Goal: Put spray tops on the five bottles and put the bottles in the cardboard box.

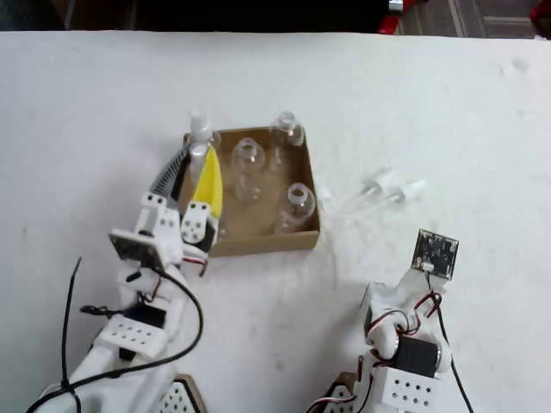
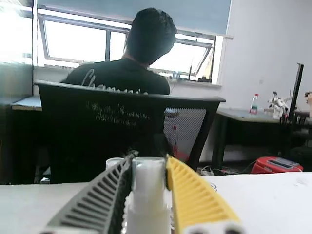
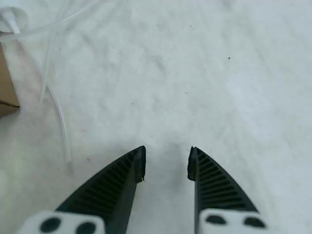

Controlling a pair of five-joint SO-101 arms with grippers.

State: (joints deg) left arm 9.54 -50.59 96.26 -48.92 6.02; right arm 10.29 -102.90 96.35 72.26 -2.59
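Pinching one topped bottle [image 1: 200,131] at the cardboard box [image 1: 258,244] rim with left jaws, right jaws spread over the desk [image 1: 387,86], three boxed bottles [image 1: 248,160] yet untopped.

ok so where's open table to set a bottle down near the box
Bare table lies left of the cardboard box, along the far edge beyond it, and right of the loose spray tops. The right tool hangs open over another bare patch. Crowded: the box, with the left tool gripping a bottle at one corner beside three open bottles.
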